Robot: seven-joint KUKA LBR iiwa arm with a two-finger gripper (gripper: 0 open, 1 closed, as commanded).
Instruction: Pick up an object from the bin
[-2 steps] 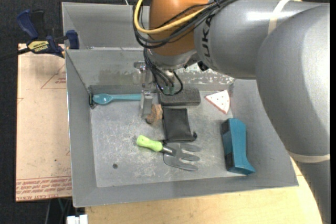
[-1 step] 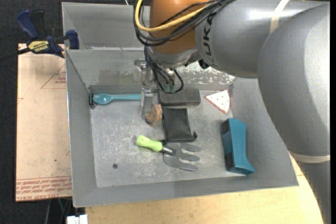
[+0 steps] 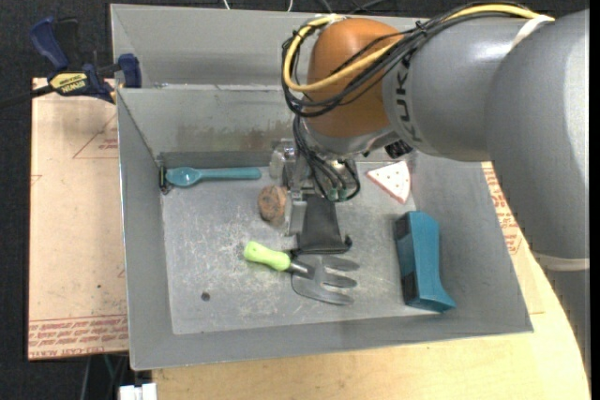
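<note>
My gripper hangs low in the middle of the bin, its dark lower end right at the neck of a small fork with a green handle and grey metal prongs. The fork lies flat on the bin floor, handle pointing left and prongs toward the right. Whether the gripper touches it I cannot tell. A brown, rough stone-like lump sits just left of the gripper. A white triangular piece with red marks lies to its right.
A teal plastic spoon lies along the back left wall. A blue block rests near the right wall. The arm with its orange cover and cables reaches in from the right and hides the back middle of the bin.
</note>
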